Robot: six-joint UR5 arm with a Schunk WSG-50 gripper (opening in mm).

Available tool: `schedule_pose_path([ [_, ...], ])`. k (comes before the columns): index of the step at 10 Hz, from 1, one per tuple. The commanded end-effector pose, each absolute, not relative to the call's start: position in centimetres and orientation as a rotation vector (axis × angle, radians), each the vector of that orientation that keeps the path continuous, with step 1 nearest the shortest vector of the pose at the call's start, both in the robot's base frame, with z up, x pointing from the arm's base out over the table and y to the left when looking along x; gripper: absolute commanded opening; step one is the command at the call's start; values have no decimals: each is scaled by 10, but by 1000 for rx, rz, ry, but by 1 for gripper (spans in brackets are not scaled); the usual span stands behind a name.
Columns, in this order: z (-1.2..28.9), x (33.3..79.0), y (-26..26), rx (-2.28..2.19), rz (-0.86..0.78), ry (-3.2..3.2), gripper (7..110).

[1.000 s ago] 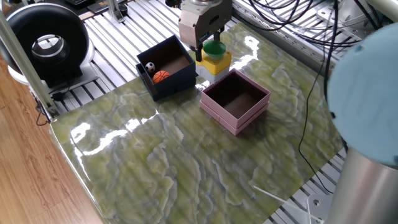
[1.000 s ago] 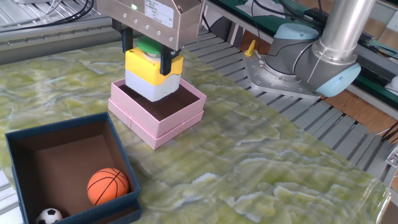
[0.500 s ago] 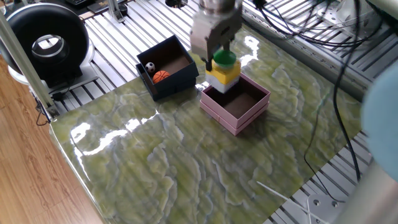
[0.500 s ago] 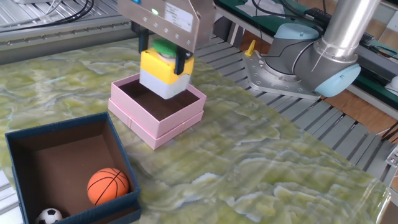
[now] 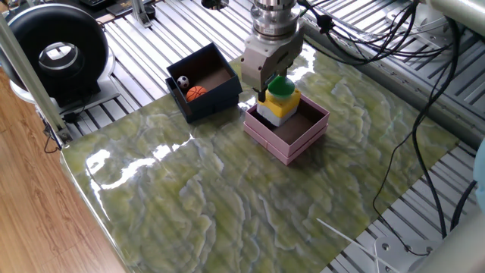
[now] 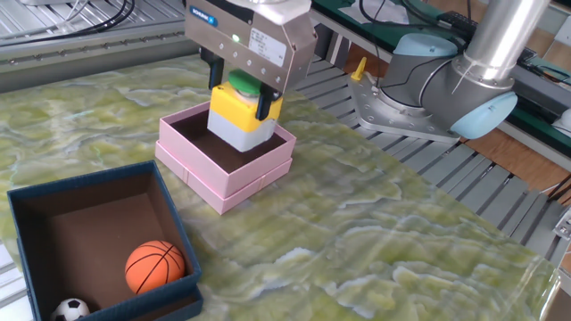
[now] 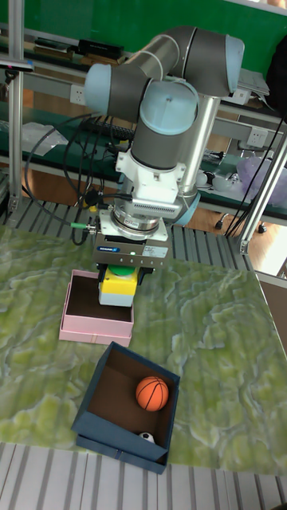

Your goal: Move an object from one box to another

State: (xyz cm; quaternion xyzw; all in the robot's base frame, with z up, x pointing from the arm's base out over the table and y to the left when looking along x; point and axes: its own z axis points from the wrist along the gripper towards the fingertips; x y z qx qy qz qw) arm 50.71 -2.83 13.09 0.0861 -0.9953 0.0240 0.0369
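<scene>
Block held over the pink box, not yet let go.

In one fixed view, left to right: the navy box [image 5: 203,82] sits with a small basketball [image 5: 196,92] and a tiny football [image 5: 182,81] inside; just to its right the gripper [image 5: 274,92] has its jaws closed on the yellow, white and green block [image 5: 279,100], which hangs low over the far corner of the pink box [image 5: 286,126]; whether it touches the floor I cannot tell; so close to the far rim, a release could catch the wall and tip the block out.
</scene>
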Motion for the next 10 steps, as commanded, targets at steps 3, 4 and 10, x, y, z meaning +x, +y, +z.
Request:
schedule_pose_path([
  [3, 118, 515, -25, 252, 51, -3073, 7],
  [4, 116, 516, -28, 254, 67, -3073, 7],
  [10, 105, 519, -26, 257, 56, -3075, 7],
])
